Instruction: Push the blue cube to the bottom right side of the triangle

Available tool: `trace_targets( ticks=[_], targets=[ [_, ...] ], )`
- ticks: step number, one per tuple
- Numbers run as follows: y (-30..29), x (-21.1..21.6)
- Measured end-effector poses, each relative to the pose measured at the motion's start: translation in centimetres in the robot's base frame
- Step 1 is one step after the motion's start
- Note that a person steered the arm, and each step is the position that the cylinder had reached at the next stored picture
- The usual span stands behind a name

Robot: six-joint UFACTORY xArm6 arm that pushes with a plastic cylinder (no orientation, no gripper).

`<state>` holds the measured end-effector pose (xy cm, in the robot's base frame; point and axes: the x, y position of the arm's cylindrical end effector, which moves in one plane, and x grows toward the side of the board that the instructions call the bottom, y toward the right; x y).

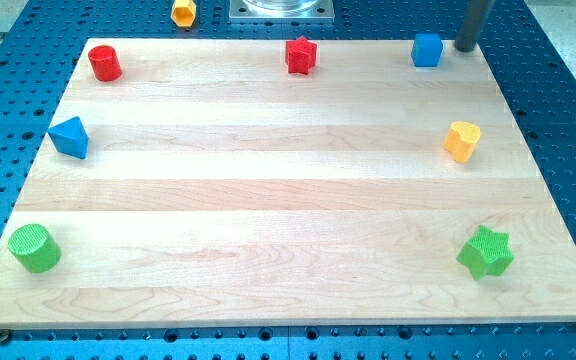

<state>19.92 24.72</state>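
The blue cube (427,49) sits at the top edge of the tabletop (268,200), toward the view's right. My tip (465,46) stands just beside it on the right, apparently not quite touching. There is no hand on this arm, only the rod, so nothing opens or closes.

The blue triangle (69,137) lies far off at the view's left edge, well apart from the cube. I judge the push has not yet begun: this is the approach.

The next move calls for a long shove leftward and downward across the board, passing below the red star (301,55) (it sits along the top edge, close to a straight leftward line), ending below and right of the triangle.
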Motion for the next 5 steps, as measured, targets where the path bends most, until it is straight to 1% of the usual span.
trace_targets(
  ticks=[1,2,3,4,5],
  targets=[
    [-13.0,3.9],
    [-25.7,10.5],
    [-29.7,12.3],
    [-28.8,9.5],
    [-23.2,9.9]
  ],
)
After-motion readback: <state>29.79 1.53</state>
